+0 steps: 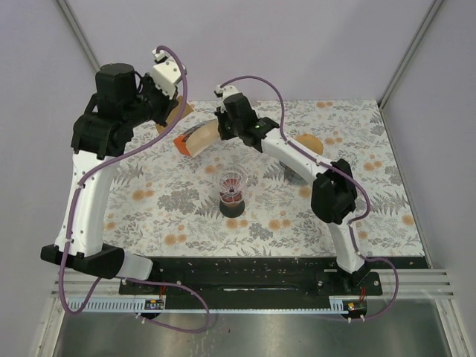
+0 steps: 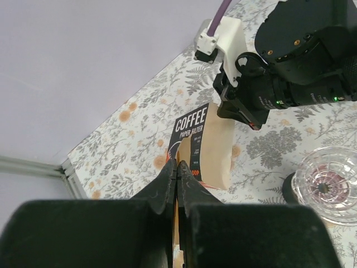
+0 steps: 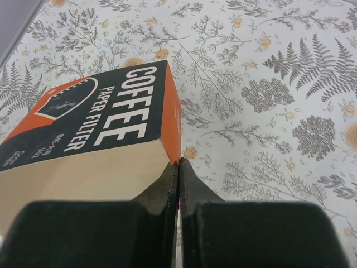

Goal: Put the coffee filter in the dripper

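Left end effector and right end effector, each shut, possibly pinched paper at the coffee filter pack; tugging could tear it.

Dripper on the table centre, filter pack behind it, leftward

Lavender walls, metal corner posts, table w/ grey-orange floral cloth, soft even light
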Robot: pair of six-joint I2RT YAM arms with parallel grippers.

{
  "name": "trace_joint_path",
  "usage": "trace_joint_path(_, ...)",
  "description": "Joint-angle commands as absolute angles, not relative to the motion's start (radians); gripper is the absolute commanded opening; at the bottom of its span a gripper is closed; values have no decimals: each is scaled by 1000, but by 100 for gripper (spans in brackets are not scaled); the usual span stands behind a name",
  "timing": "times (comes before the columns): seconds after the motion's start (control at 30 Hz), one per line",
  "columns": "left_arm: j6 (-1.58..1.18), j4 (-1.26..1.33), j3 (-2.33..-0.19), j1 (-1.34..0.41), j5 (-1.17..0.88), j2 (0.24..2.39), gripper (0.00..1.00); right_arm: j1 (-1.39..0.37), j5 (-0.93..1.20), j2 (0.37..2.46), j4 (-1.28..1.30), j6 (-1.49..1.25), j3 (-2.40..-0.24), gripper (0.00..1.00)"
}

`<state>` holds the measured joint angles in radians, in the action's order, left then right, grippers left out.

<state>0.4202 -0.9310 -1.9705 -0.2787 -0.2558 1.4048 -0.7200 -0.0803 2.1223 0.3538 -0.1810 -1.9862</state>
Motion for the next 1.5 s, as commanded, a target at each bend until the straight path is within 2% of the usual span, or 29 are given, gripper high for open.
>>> trace_joint_path(0.0, 407, -893, -1976, -239, -212, 1353, 0, -718, -25, 2201, 267, -140, -2104, 0)
trace_joint_path(0.47, 393, -868, -1914, -212, -244, 1350, 0, -718, 112, 2503, 475, -72, -2430, 0)
trace_joint_path(0.5, 394, -868, -1913, -210, -244, 1350, 0, -718, 117, 2503, 482, -72, -2425, 3)
trace_joint_path(0.6, 394, -867, -1911, -209, -247, 1351, 0, -718, 147, 2497, 492, -66, -2410, 25)
trace_joint_path(0.7, 393, -865, -1911, -207, -252, 1353, 0, -716, 184, 2477, 521, -58, -2405, 38)
trace_joint_path(1.07, 312, -825, -1876, -199, -227, 1362, 0, -703, 187, 2280, 589, 90, -2307, 66)
trace_joint_path(1.3, 298, -828, -1850, -198, -317, 1365, 0, -669, 262, 2140, 623, 186, -2275, 87)
trace_joint_path(1.47, 299, -856, -1851, -198, -411, 1353, 0, -666, 375, 2001, 624, 271, -2186, 94)
